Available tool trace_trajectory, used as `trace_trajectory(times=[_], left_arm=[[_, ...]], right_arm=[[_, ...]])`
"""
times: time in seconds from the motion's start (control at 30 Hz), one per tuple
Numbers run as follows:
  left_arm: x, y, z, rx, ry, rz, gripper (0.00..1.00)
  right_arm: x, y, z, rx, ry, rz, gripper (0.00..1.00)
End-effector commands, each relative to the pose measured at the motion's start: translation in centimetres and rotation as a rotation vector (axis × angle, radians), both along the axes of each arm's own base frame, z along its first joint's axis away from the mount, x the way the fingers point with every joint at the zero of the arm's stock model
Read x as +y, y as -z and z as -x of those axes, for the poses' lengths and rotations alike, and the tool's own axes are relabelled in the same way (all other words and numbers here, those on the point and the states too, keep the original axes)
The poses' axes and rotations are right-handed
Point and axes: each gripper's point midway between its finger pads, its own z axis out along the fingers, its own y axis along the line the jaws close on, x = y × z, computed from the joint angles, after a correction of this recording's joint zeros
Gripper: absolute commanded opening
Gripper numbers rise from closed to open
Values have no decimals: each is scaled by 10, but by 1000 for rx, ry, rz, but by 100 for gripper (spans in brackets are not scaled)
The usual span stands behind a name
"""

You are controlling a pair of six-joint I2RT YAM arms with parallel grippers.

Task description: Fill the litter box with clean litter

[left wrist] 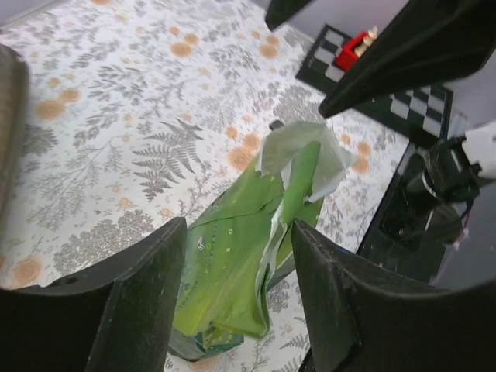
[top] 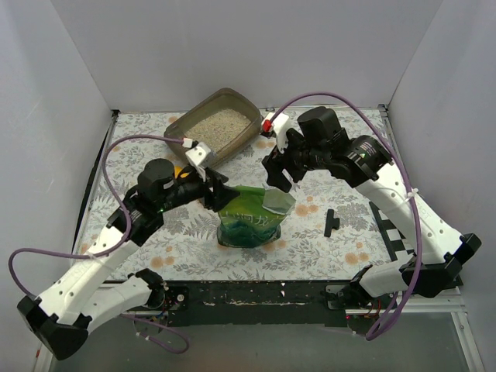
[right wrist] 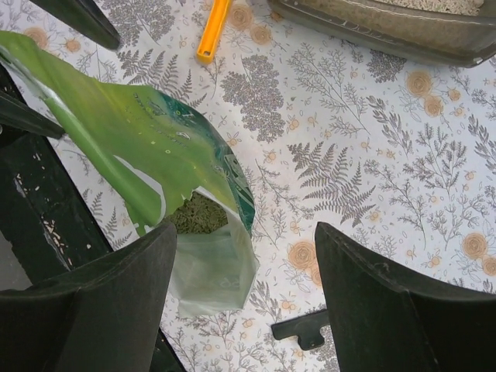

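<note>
Your left gripper (top: 219, 191) is sitting at the left edge of the green pouch (top: 252, 217) with its fingers (left wrist: 143, 302) spread wide. From the left wrist camera the pouch's crumpled top is showing in the gap between them. I cannot tell whether either finger is brushing the plastic, but they are not closing on anything.

Your right gripper (top: 277, 180) is hanging over the pouch's torn top from the far right side. Its jaws are parted even more widely and are gripping nothing. Looking down between them from the right wrist, you are seeing the pouch's open mouth with a patch of olive-looking granules (right wrist: 198, 213) inside.

The clean litter (top: 221, 124) is lying as a pale, sandy layer in the litter box (top: 246, 102). The box is resting on the floral cloth (top: 325, 256) beyond the pouch, toward the far left of the table. It is lying apart from both pairs of fingers, with neither gripper reaching over it.

A yellow scoop (right wrist: 213, 31) is lying flat on the cloth between the pouch and the box. A small black piece (right wrist: 302, 329) is lying on the cloth to the pouch's right. A checkered board (left wrist: 418, 108) is lying at the table's right edge.

As for writing, the pouch is showing a line of white Japanese lettering across its middle, large enough for you to partly make out.
</note>
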Motion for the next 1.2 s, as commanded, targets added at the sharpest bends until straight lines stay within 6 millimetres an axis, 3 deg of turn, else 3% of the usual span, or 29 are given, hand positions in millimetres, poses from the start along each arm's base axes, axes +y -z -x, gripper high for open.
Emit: trace_trajectory(times=[0.0, 0.07, 0.13, 0.23, 0.37, 0.47, 0.6, 0.77, 1.17], left_arm=[[33, -39, -8, 48, -258, 94, 57], [51, -42, -22, 111, -426, 122, 59], [80, -35, -42, 198, -683, 139, 62], [105, -20, -59, 262, -899, 103, 63], [129, 4, -88, 354, -1040, 98, 64], [143, 46, -112, 491, -1061, 101, 63], [150, 100, -132, 612, -1100, 70, 64], [147, 145, -146, 723, -1118, 43, 64], [154, 212, -150, 837, -1199, -61, 57]], right_arm=[[0, -38, -4, -75, 44, -92, 79], [0, -42, -3, -82, 45, -105, 79], [0, -46, -3, -88, 50, -123, 79], [0, -55, 1, -101, 45, -157, 79], [-1, -59, 10, -91, 33, -190, 79], [-4, -56, 16, -75, 30, -195, 79], [-10, -53, 22, -70, 33, -202, 78], [-13, -48, 28, -55, 33, -202, 78], [-11, -33, 33, -22, 25, -221, 77]])
